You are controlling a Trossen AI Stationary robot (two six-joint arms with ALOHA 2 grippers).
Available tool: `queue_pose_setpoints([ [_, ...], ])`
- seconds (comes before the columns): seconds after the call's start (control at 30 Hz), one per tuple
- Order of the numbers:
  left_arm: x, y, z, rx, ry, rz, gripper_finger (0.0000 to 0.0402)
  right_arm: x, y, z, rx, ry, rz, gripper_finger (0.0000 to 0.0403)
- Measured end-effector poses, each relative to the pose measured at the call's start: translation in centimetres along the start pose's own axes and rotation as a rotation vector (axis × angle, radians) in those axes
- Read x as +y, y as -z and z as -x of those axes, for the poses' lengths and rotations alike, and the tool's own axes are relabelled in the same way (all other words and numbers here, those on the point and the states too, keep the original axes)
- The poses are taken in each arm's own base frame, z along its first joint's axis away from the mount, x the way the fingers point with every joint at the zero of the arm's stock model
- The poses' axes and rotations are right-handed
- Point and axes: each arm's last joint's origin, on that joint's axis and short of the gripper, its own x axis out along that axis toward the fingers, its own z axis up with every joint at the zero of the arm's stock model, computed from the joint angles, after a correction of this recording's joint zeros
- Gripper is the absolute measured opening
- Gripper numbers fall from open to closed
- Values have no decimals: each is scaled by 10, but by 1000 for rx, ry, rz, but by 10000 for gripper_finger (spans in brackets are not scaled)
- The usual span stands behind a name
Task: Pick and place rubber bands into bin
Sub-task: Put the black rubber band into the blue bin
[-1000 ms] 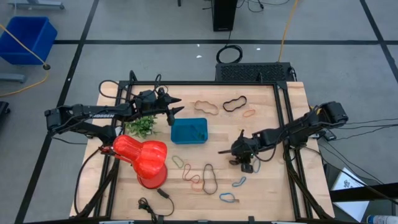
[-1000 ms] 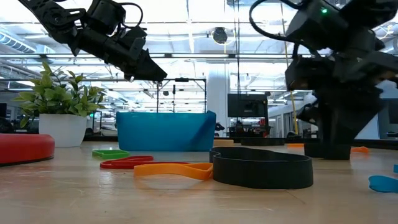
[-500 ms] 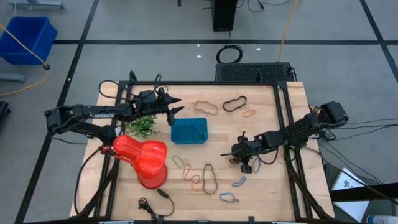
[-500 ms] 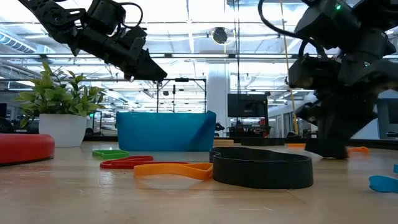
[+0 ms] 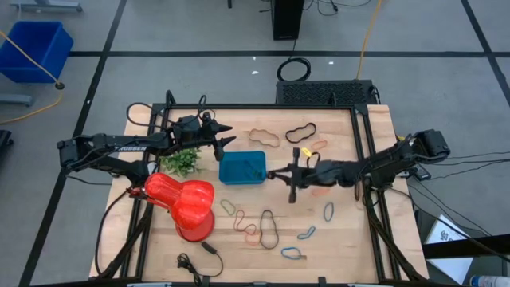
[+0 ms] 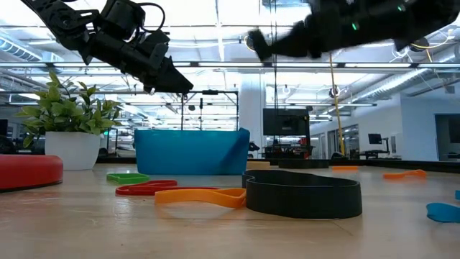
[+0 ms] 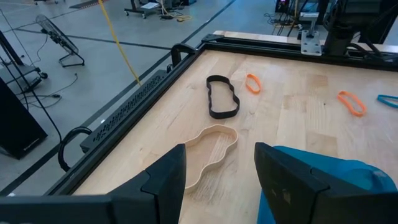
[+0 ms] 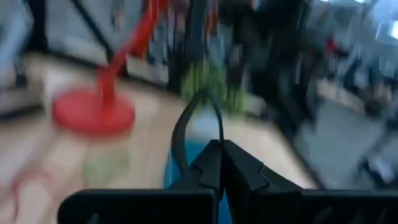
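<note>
Black rubber band hangs clenched in right end effector beside bin.

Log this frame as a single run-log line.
right gripper shut on black rubber band, beside bin | left gripper open, waiting above bin's far-left corner

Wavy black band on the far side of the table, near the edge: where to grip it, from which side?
Come straight down on the wavy black band and pinch one of its narrowed waists, fingers straddling a single strand. It lies flat with bare wood around it, so a side approach gives nothing to catch. The right gripper looks nearer.
</note>
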Motion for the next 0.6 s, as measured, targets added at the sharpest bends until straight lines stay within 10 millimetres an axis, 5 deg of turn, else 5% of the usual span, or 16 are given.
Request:
queue_pose_setpoints([
  [0.17,0,0,0,0,0,0,195,-14,-9,-3,-157,-68,1,1],
  [0.6,0,0,0,0,0,-3,195,-40,3,-66,241,-82,37,0],
])
